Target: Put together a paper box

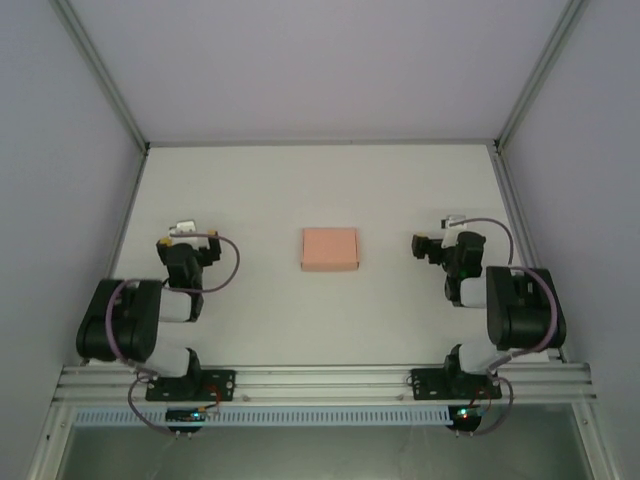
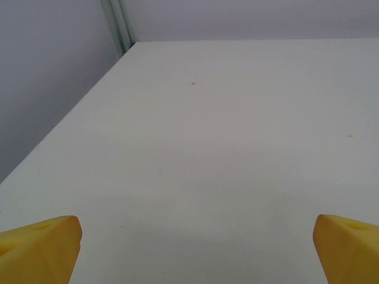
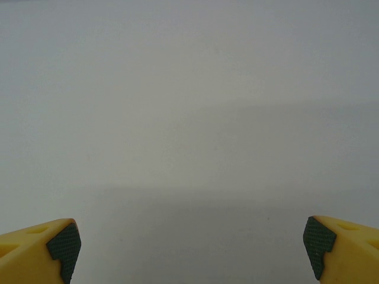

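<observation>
The paper box (image 1: 329, 248) lies flat near the middle of the table (image 1: 250, 190), squarely between your two arms and well apart from both. From above it reads as a low closed shape; whether its flaps are tucked, you cannot tell. The left gripper (image 1: 197, 231) and right gripper (image 1: 440, 236) hover on either side, jaws spread wide, holding nothing. Treat the card as thin: come in low from both sides, and steady one edge before pressing the other.
</observation>
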Motion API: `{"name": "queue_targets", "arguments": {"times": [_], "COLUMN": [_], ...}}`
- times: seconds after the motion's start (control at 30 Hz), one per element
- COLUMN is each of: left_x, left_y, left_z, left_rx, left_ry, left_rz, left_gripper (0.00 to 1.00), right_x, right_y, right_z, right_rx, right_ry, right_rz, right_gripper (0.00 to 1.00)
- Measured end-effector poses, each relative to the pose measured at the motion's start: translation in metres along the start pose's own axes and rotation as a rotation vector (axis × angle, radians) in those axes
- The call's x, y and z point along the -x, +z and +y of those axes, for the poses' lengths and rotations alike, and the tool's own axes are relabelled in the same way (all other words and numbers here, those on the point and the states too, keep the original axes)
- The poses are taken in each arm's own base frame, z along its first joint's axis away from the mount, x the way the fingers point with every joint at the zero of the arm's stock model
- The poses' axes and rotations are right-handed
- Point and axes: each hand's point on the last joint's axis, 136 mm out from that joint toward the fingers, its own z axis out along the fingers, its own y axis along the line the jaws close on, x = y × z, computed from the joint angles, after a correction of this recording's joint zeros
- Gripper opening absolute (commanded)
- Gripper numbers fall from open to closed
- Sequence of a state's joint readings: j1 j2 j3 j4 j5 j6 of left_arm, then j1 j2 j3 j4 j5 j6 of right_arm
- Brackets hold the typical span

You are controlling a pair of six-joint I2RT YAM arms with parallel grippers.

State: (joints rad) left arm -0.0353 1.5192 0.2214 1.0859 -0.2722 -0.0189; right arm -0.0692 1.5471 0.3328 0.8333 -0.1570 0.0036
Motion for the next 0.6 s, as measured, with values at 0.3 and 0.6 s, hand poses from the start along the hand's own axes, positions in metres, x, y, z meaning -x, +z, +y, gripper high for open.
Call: {"name": "queue_targets", "arguments": {"times": [0.3,0.6], "left_x": [0.017,0.012], "left_y": [0.022,0.023], "left_z": [-0.002,-0.006], "left_rx": [-0.035,-0.057], "left_ry": [-0.031,-0.027], "left_rz": [0.004,0.027], "left_gripper": [1.00,0.99], "right_x": [0.017,0.017], "right_y": [0.004,0.004], "right_z": [0.004,0.001], "right_rx": [-0.014,-0.040], "right_ry": [-0.006,-0.006], "right_rz": [-0.050,-0.050], "right_gripper": [0.99,0.99]}}
